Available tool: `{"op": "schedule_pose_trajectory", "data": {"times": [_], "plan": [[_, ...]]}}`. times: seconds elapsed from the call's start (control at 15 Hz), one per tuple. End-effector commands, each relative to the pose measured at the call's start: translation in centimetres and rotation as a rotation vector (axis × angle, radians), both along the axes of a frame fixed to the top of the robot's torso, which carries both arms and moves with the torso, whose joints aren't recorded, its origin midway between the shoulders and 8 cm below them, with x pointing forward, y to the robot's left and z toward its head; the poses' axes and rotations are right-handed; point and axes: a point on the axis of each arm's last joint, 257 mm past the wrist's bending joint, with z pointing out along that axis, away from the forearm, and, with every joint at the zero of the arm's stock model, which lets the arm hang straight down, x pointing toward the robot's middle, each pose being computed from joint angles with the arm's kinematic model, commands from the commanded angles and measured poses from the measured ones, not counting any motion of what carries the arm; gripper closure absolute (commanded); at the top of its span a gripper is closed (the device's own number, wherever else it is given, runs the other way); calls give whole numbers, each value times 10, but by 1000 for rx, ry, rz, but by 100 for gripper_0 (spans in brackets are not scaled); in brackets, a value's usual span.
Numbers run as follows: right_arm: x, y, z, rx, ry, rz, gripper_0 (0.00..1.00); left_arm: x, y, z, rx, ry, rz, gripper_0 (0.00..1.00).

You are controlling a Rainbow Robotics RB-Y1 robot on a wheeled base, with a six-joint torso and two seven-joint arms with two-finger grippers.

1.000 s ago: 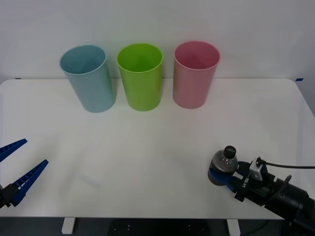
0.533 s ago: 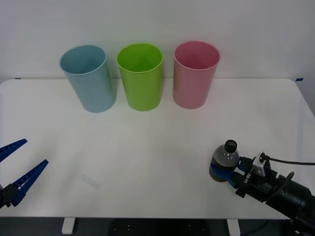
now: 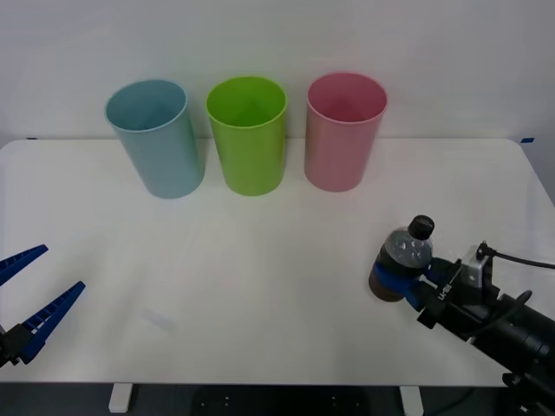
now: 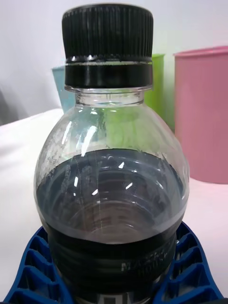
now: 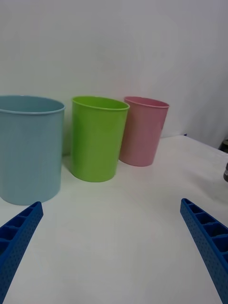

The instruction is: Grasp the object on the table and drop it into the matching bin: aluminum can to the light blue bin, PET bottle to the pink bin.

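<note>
White counter (image 3: 260, 260) carries three tall bins in a back row: light blue bin (image 3: 156, 137), green bin (image 3: 249, 133), pink bin (image 3: 343, 129). Right pincer (image 3: 401, 284) at the front right, blue fingers clamped round the PET bottle (image 3: 402, 262); bottle tilted, dark cap leaning right, well short of the pink bin. Left pincer (image 3: 28, 295) spread wide, idle at the front left edge.
</note>
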Motion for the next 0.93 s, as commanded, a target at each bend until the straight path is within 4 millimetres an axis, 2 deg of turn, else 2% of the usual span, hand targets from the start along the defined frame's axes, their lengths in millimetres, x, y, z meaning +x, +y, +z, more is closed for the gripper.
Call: {"op": "schedule_pose_trajectory", "data": {"times": [0.07, 0.27, 0.67, 0.93], "plan": [[6, 1, 29, 61, -3, -25, 100, 0, 0, 0, 0, 0, 0, 0], [13, 3, 62, 121, -14, -47, 100, 0, 0, 0, 0, 0, 0, 0], [19, 8, 146, 240, -41, -33, 100, 0, 0, 0, 0, 0, 0, 0], [32, 9, 189, 251, -65, 2, 100, 0, 0, 0, 0, 0, 0, 0]]}}
